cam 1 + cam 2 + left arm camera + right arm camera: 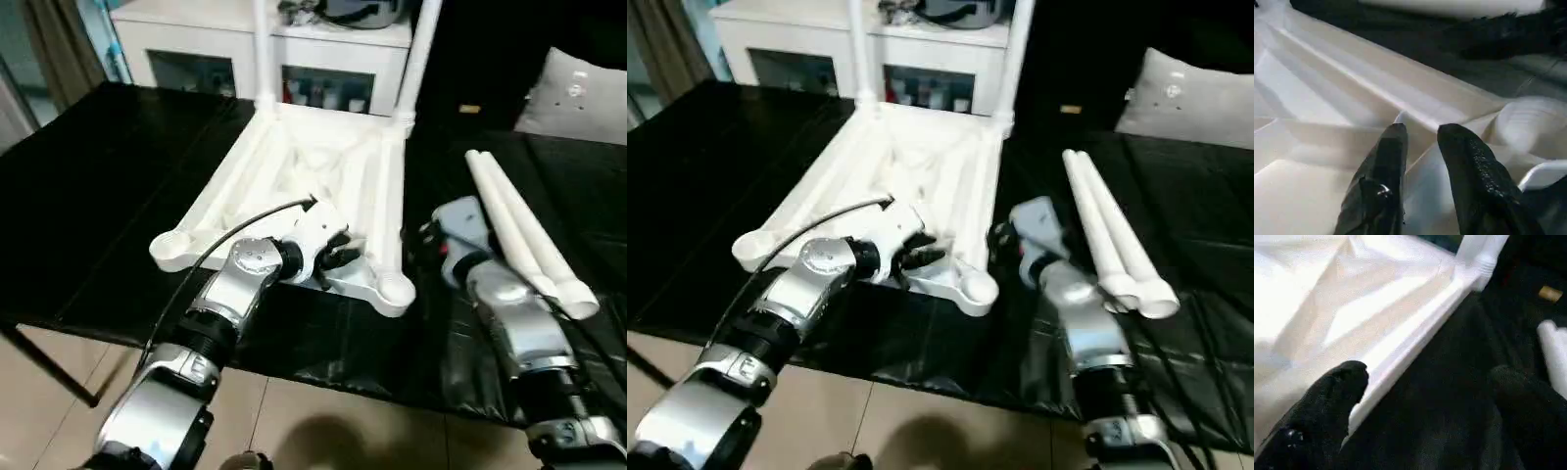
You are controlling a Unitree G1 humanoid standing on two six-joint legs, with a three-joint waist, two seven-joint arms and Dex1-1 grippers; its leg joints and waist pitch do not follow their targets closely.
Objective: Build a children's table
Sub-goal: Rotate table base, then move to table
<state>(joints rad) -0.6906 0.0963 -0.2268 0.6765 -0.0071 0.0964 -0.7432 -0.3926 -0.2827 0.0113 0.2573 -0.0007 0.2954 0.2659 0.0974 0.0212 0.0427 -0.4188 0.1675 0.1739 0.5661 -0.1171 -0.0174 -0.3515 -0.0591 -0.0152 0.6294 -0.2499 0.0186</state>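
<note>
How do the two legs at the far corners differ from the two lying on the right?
The far-corner legs stand upright in the tabletop's far sockets; the loose legs lie flat on the black cover. The far-corner legs stand apart, one per corner; the loose legs lie side by side, touching, beside the right end effector. All four are white tapered tubes.

Tabletop (pixel 294 176) smooth white plastic; table cover (pixel 108 176) glossy black sheet.
</note>
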